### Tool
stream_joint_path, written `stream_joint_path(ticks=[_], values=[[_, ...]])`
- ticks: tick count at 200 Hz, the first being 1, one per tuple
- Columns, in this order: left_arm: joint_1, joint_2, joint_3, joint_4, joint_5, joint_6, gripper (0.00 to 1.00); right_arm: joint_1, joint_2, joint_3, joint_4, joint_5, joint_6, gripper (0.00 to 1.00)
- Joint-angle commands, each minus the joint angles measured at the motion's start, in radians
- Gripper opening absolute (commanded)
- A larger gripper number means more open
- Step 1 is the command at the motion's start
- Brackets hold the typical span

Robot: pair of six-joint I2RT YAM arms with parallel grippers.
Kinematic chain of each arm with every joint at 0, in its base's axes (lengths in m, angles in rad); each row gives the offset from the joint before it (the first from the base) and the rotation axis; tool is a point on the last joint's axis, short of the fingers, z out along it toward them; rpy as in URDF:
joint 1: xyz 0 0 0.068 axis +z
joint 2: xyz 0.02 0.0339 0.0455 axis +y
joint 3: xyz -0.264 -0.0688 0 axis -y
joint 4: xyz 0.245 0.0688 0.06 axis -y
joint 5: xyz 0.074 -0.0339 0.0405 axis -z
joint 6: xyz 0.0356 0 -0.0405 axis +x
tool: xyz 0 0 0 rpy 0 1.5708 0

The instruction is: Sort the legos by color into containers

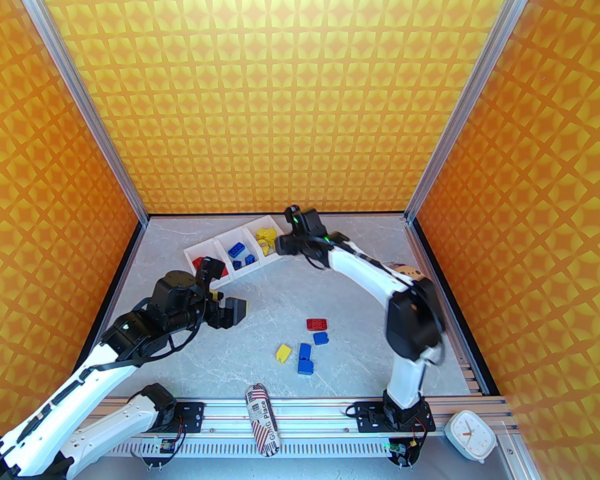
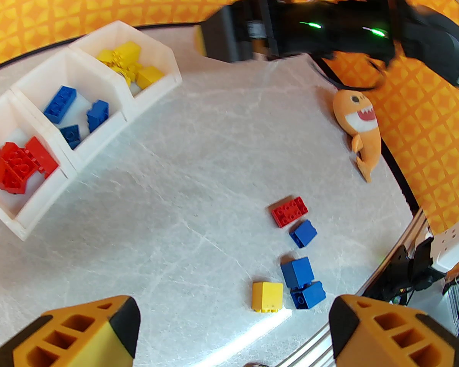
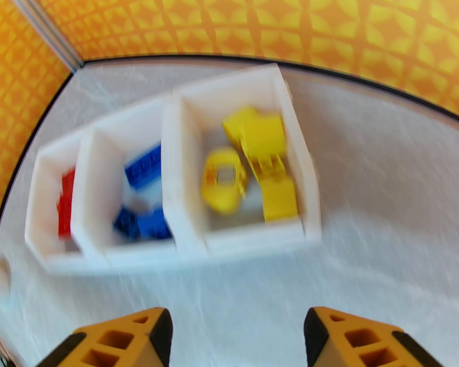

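Legos: five lie loose near the middle of the table, the rest sorted in the containers at the back left.

A red brick, three blue ones and a yellow one cluster close to the near edge. Bare tabletop separates them from the angled tray, which holds red, blue and yellow bricks, one colour per bin. The left gripper hangs wide and empty near the red bin. The right gripper, also spread with nothing between its fingers, hovers by the yellow bin. An orange plush lies along the right edge.

Plush shark, white clock, patterned roll
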Motion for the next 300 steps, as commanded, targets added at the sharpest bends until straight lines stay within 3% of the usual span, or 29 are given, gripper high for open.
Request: stream_joint_path(ticks=[1, 31, 74, 109, 172, 221, 300], values=[[-0.014, 0.020, -0.040, 0.055, 0.032, -0.035, 0.86, 0.014, -0.105, -0.133, 0.033, 0.007, -0.024, 0.62], [-0.024, 0.068, -0.092, 0.112, 0.047, -0.080, 0.86, 0.030, -0.227, -0.295, 0.023, 0.012, -0.008, 0.62], [-0.126, 0.142, -0.201, 0.227, 0.047, -0.182, 0.84, 0.036, -0.371, -0.485, 0.000, 0.027, 0.045, 0.62], [-0.198, 0.259, -0.184, 0.269, 0.017, -0.211, 0.83, 0.037, -0.479, -0.620, -0.014, 0.078, 0.122, 0.63], [-0.274, 0.522, 0.010, 0.273, -0.012, -0.203, 0.84, -0.012, -0.595, -0.708, -0.082, 0.253, 0.227, 0.68], [-0.298, 0.747, 0.217, 0.187, -0.038, -0.132, 0.84, -0.140, -0.651, -0.716, -0.133, 0.258, 0.204, 0.73], [-0.362, 1.038, 0.514, 0.065, -0.038, 0.000, 0.83, -0.203, -0.740, -0.746, -0.140, 0.247, 0.206, 0.75]])
